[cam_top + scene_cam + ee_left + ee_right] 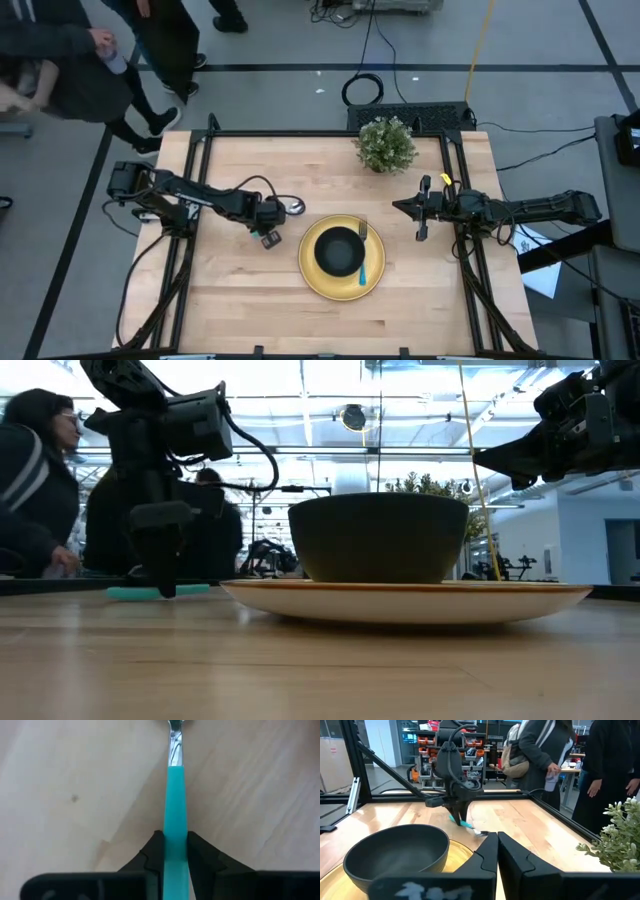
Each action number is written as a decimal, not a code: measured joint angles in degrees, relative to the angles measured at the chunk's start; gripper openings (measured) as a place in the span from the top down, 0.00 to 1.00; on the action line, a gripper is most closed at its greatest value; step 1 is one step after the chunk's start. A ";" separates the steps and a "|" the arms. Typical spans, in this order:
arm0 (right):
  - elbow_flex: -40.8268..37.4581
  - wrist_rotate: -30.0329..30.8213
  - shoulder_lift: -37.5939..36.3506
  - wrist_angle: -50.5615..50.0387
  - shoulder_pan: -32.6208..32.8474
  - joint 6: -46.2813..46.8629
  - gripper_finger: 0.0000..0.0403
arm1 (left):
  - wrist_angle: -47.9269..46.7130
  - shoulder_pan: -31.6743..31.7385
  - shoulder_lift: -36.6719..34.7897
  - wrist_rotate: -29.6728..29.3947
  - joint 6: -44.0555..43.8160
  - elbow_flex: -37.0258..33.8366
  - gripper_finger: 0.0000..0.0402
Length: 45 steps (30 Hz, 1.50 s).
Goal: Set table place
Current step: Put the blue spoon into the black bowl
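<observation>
Left pincer [270,237] clamped on turquoise-handled metal spoon [175,810] lying on light-wood table [240,290] at nine o'clock of round yellow plate [341,284], black bowl [340,249] and turquoise fork [363,262] on plate, right pincer [422,208] closed at about two o'clock, empty

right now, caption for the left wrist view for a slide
Left hand closed on the spoon by its turquoise handle, the spoon lying on the table.

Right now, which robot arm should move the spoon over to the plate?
The left. Its left gripper is already closed on the spoon handle beside the yellow plate. The right gripper hovers empty on the plate's far side.
</observation>
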 joint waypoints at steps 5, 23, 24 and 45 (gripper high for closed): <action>0.00 0.00 0.02 0.00 0.00 0.00 1.00 | -2.69 -0.04 -4.59 -1.93 0.00 0.01 0.86; 0.00 0.02 0.01 0.43 0.00 0.36 1.00 | -5.41 -1.06 -13.70 -4.68 8.29 0.36 0.86; -0.01 0.02 0.02 0.43 -0.01 0.35 1.00 | -5.69 -1.38 -13.88 -4.68 9.73 1.05 0.86; 0.00 0.02 0.02 0.42 0.00 0.63 1.00 | -4.19 -6.83 -13.91 -4.72 26.86 17.92 0.86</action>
